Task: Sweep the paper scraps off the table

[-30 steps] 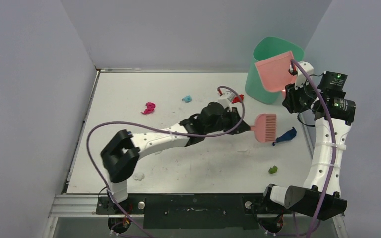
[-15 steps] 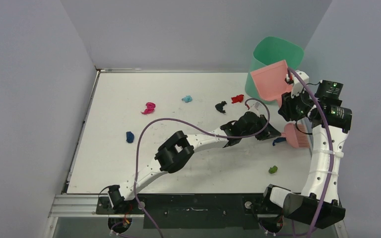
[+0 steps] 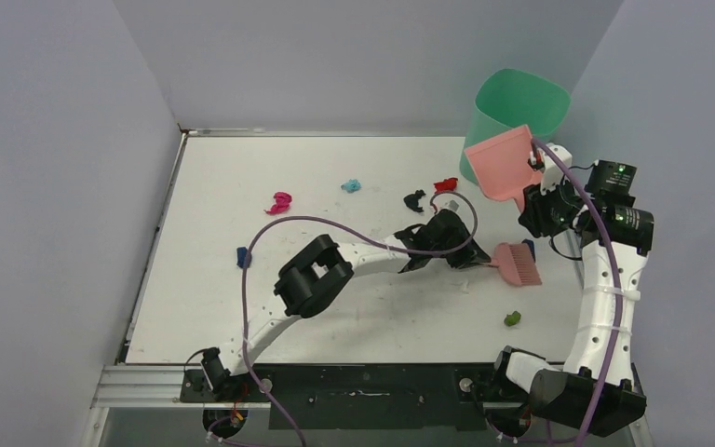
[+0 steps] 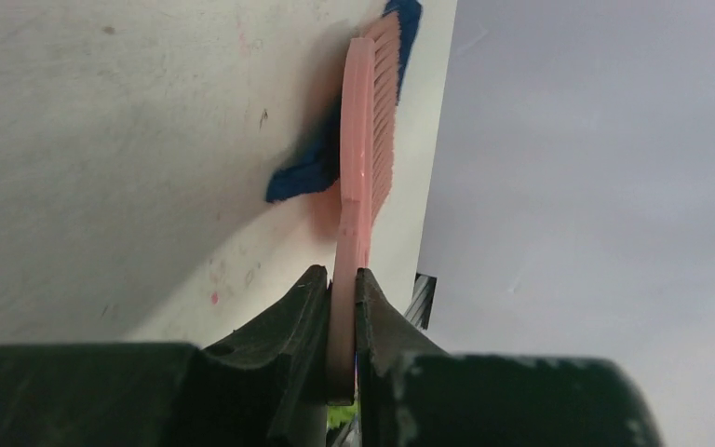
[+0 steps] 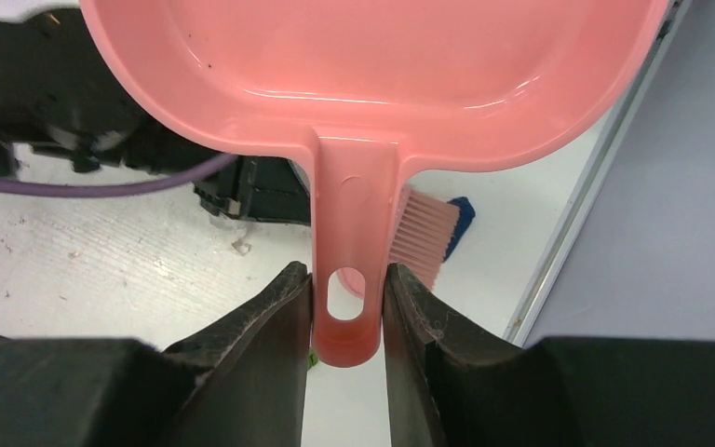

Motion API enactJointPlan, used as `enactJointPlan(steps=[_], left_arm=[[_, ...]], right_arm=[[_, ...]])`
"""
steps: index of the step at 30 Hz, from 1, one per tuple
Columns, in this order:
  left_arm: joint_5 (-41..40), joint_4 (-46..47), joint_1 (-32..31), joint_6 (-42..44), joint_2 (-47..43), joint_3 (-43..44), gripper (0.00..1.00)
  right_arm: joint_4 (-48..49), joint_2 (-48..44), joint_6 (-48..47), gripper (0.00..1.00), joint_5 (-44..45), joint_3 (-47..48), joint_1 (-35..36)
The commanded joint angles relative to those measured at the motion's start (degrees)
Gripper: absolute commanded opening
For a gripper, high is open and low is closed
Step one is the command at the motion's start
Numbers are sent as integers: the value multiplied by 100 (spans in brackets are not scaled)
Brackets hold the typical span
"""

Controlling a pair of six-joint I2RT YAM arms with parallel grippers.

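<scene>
left gripper (image 4: 343, 282) pulled back; dark blue scrap (image 4: 303, 173) touching its brush (image 4: 361, 158).

Glossy pink plastic dustpan (image 5: 372, 65), scuffed matt table (image 3: 335, 158)

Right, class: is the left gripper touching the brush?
Touching. The left wrist view shows the left gripper shut on the brush handle, its fingers pressed against both sides with no gap.

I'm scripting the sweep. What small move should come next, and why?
Probably lower the pink plastic dustpan, held above the table by the right gripper, beside the dark blue paper scrap; the pink brush in the left gripper sits right beside it.
</scene>
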Motion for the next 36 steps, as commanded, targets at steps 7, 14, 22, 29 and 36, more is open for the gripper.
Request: enactJointPlan(steps=[7, 14, 22, 29, 36], left_arm=[[649, -1684, 663, 1391, -2251, -2027, 0], [1609, -2558, 1565, 2563, -3494, -3616, 0], [847, -4789, 2315, 4509, -5025, -3355, 0], [507, -6733, 2336, 5342, -5186, -1770, 0], [-1451, -8186, 2175, 5833, -5107, -47, 0]], right_arm=[[-11, -131, -694, 5, -31, -314, -41], [-338, -133, -1345, 5, 63, -565, -41], [-1106, -123, -2721, 5, 178, -956, 95], [-1064, -202, -2998, 5, 1157, -2030, 1366], [-732, -14, -2662, 7, 2104, -2777, 2591]])
